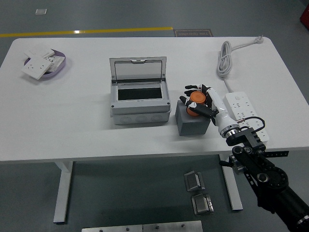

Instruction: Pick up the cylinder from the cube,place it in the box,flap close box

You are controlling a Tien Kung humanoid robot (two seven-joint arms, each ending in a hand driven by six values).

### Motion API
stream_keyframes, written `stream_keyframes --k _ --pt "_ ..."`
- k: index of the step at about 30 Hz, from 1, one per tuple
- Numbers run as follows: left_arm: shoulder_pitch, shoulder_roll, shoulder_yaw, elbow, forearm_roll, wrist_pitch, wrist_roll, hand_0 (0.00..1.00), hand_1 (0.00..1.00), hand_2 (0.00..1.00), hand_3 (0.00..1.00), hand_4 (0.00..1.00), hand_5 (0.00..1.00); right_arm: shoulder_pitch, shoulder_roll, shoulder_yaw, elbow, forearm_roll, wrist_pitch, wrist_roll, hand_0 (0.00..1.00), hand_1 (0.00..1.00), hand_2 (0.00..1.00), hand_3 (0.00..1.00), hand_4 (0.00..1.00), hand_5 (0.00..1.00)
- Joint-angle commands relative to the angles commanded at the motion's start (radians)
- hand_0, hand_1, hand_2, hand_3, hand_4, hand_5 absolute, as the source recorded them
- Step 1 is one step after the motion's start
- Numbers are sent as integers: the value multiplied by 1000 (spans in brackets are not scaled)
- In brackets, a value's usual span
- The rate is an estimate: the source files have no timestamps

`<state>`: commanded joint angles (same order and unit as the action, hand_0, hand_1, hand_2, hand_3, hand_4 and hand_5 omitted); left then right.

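The right hand has its fingers curled around the orange cylinder, which sits on top of the grey cube. Just left of the cube, the grey box stands on the white bench, lid raised.

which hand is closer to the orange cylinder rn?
Right. The right hand has its fingers wrapped around the orange cylinder on top of the grey cube. The left hand isn't in view.
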<state>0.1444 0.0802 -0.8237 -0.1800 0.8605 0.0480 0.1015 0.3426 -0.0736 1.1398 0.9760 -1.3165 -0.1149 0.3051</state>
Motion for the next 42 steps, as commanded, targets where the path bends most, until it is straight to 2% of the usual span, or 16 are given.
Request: stream_keyframes --k 10,11,16,17,22,23,28,29,34,35,40,41,42 --pt "0 0 2 0 -2 0 1 586 630 581 619 635 200 -2 3 -10 2 8 -13 2 621 636 591 638 714 147" --pt "-1 0 2 0 -1 0 1 584 628 585 618 635 201 -2 4 -11 2 10 -15 3 618 617 563 629 612 113" --pt "-1 0 5 0 -5 0 1 584 628 585 618 635 201 -6 8 -18 7 26 -24 8 618 617 563 629 612 113" --pt "-1 0 5 0 -6 1 0 584 629 586 621 634 198 -6 9 -20 8 31 -25 10 652 595 537 597 385 5" --pt "0 -1 7 0 -7 1 0 584 629 586 621 634 198 -12 18 -29 14 67 -35 29 652 595 537 597 385 5" --pt "0 -1 8 0 -8 1 0 584 629 585 620 634 197 -12 21 -31 15 72 -37 33 599 564 519 547 150 2" --pt "1 -1 6 0 -6 1 -1 584 629 585 620 634 197 -11 31 -33 13 84 -41 41 599 564 519 547 150 2" --pt "0 -1 6 0 -7 1 -2 585 628 585 622 636 199 -11 32 -33 12 86 -42 43 575 552 510 520 196 2" --pt "-2 0 5 0 -10 1 -6 585 628 585 622 636 199 -9 38 -29 8 92 -50 47 575 552 510 520 196 2" --pt "-1 0 5 0 -10 2 -7 585 628 586 622 638 203 -9 38 -29 8 92 -52 47 570 550 510 515 152 2" --pt "0 0 6 0 -12 3 -8 585 628 586 622 638 203 -4 38 -26 9 87 -65 44 570 550 510 515 152 2" --pt "0 0 7 0 -12 3 -8 585 627 586 622 643 214 -1 37 -26 9 83 -68 43 546 537 501 495 93 2" --pt "0 -1 7 0 -12 3 -8 585 627 586 622 643 214 2 35 -25 10 78 -72 40 546 537 501 495 93 2"
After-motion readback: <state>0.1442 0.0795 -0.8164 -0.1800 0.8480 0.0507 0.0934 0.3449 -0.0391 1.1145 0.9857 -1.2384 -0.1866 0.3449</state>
